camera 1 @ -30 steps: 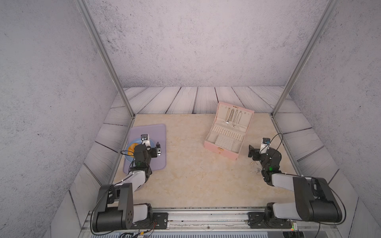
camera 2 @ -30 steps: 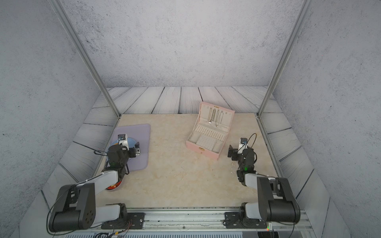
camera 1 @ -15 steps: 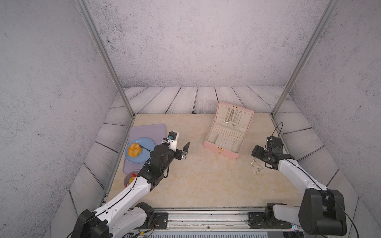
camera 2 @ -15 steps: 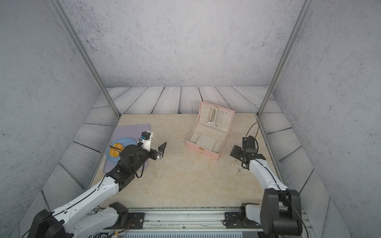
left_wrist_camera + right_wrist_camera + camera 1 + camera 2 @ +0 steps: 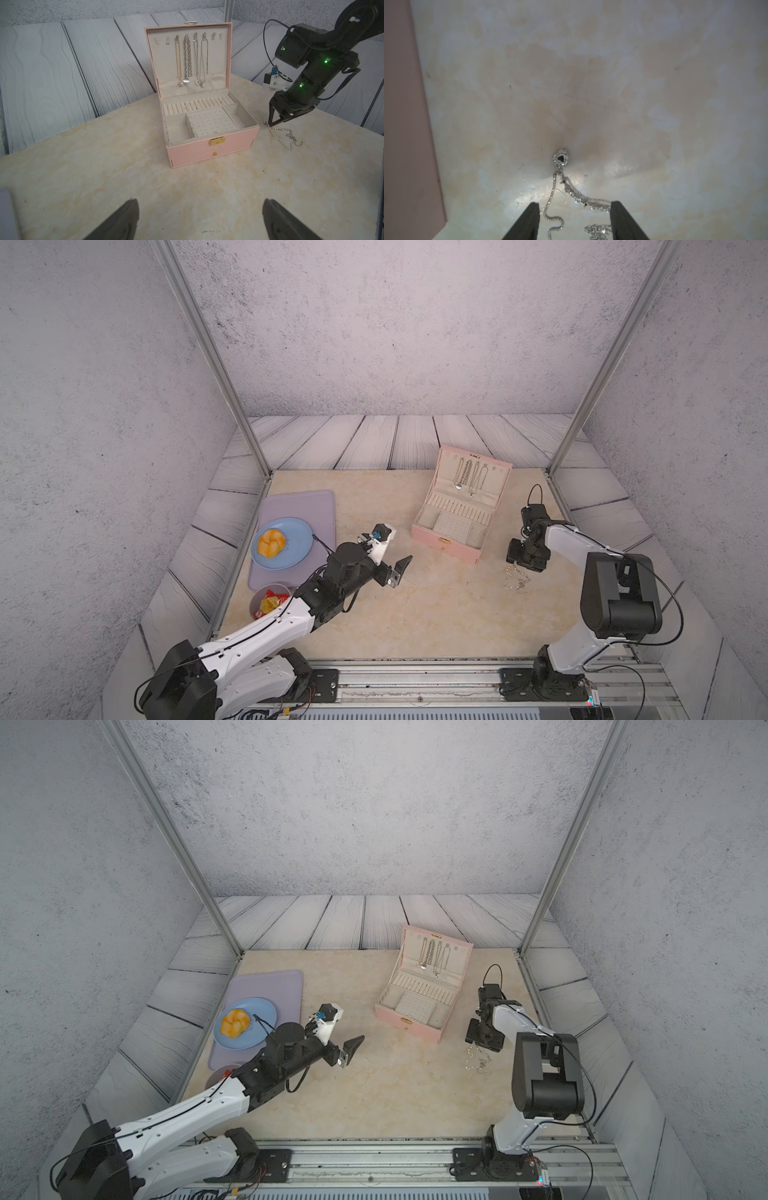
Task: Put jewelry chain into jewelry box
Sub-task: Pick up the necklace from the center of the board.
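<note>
The jewelry box (image 5: 453,545) (image 5: 415,1028) (image 5: 212,149) stands open at the back right of the table, pale pink with a cream lining, its lid upright. The silver jewelry chain (image 5: 517,580) (image 5: 478,1060) (image 5: 284,135) (image 5: 560,187) lies loose on the table, right of the box. My right gripper (image 5: 521,566) (image 5: 482,1045) (image 5: 575,203) points down over the chain's far end. Its jaws are apart, one on each side of the links, and neither clamps them. My left gripper (image 5: 397,570) (image 5: 351,1048) (image 5: 200,202) hovers wide open and empty over the middle of the table, facing the box.
Several necklaces (image 5: 191,60) hang inside the box lid. A lilac tray (image 5: 320,506) at the left holds a blue plate (image 5: 299,558) with a bun (image 5: 271,542). A small bowl of snacks (image 5: 270,601) sits in front of it. Metal posts stand at the back corners.
My left arm has reached out from over the tray to the table's middle. My right arm has swung over the chain and lowered onto it, and its jaws have narrowed around the links.
</note>
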Motion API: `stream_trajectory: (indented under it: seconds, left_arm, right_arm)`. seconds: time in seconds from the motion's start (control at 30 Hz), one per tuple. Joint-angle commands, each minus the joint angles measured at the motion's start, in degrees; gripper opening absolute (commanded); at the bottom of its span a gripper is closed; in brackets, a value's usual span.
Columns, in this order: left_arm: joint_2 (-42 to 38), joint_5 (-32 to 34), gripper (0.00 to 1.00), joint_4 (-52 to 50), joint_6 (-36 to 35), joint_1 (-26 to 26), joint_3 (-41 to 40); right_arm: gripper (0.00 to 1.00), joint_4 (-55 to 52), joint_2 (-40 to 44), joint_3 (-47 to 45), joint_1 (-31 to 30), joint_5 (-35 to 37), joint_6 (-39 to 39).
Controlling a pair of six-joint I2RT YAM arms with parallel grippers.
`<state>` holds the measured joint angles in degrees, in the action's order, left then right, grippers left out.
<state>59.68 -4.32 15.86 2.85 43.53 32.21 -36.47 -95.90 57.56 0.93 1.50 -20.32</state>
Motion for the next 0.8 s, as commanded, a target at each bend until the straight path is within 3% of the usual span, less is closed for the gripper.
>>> stream_trajectory:
  seconds: [0.0,0.57,0.63,0.77]
  left_arm:
    - [0.0,0.4,0.99,0.3,-1.3,0.3,0.4]
    - [0.7,0.7,0.99,0.8,-1.4,0.4,-0.2]
    - [0.5,0.7,0.99,0.7,-1.4,0.4,-0.3]
    - [0.2,0.7,0.99,0.6,-1.4,0.5,-0.2]
  right_arm:
    - [0.54,-3.3,-2.3,1.1,0.0,-2.8,2.3]
    - [0.32,-5.6,-10.2,5.0,-3.0,-1.7,4.1]
    - [0.25,-5.1,-10.4,4.7,-3.0,-3.4,4.1]
    - [0.01,-4.4,-9.4,4.1,-3.1,-5.7,4.1]
